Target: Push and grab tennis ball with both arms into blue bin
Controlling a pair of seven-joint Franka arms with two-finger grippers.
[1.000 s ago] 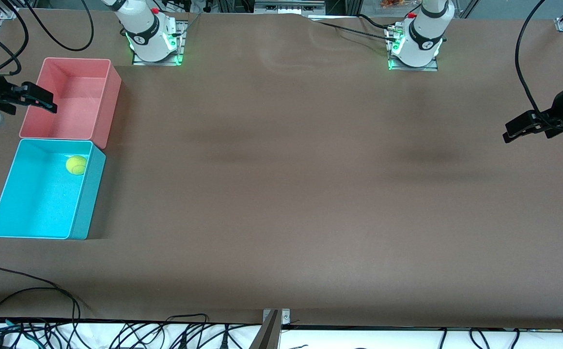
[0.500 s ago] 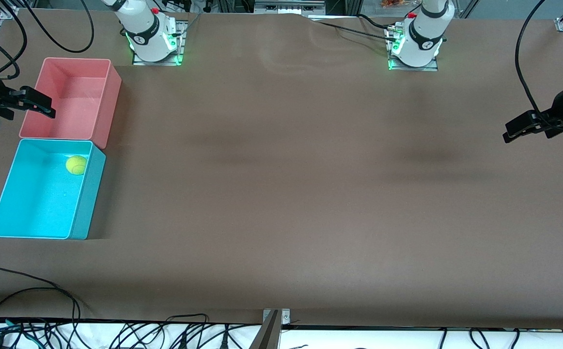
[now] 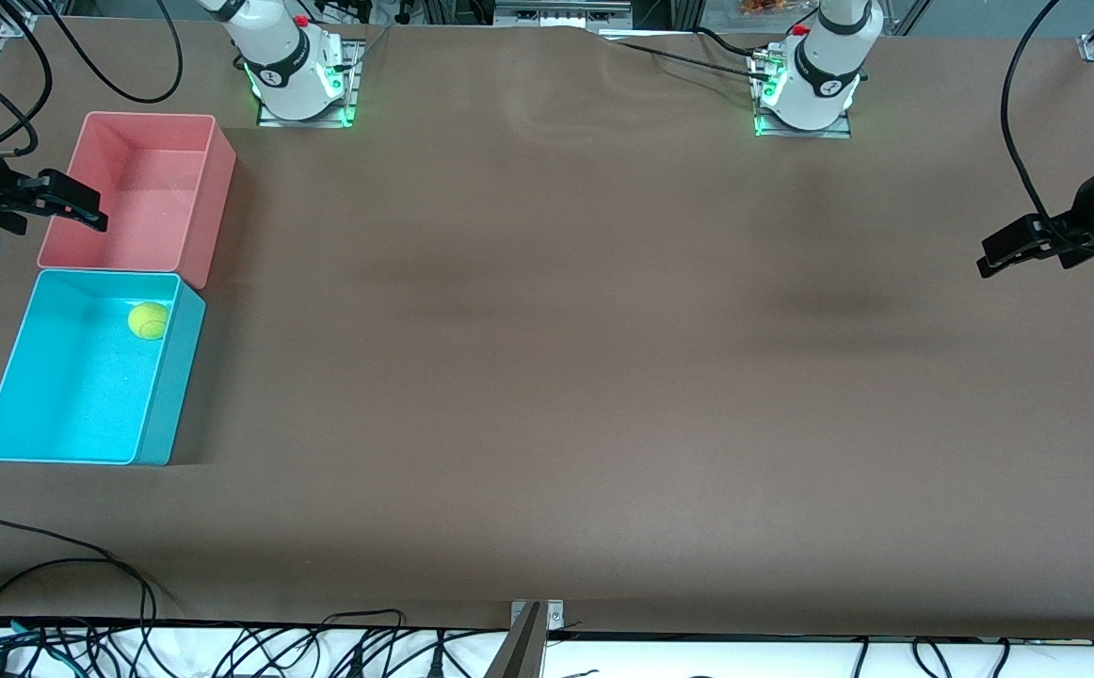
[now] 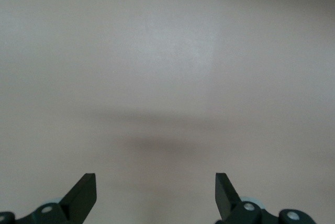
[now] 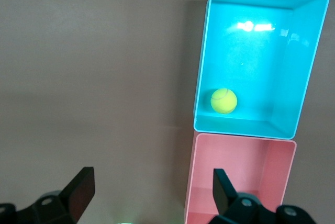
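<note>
From my station I see the brown surface [image 3: 547, 377] stretching wide between the two arm bases. At the right arm's end of it sit two bins touching end to end: the blue bin [image 3: 86, 457], nearer the front camera, and the pink bin [image 3: 213, 202] just above it in that view, closer to the arm bases.

The left arm [image 3: 825, 66] reaches out to its own end of the surface, where the left hand [image 3: 989, 262] hangs over bare brown cover, well apart from both bins. In the left wrist view its fingers [image 4: 84, 195] stand spread wide with nothing between them.

The right arm [image 3: 279, 56] comes round to the outer end of the surface, and the right hand [image 3: 86, 209] hovers over the outer rim of the pink bin. The right wrist view shows its fingers [image 5: 78, 190] wide apart and holding nothing, with both bins below.

The tennis ball [image 3: 148, 320] lies inside the blue bin, on its floor, in the corner next to the pink bin and close against the wall that faces the middle of the surface.
</note>
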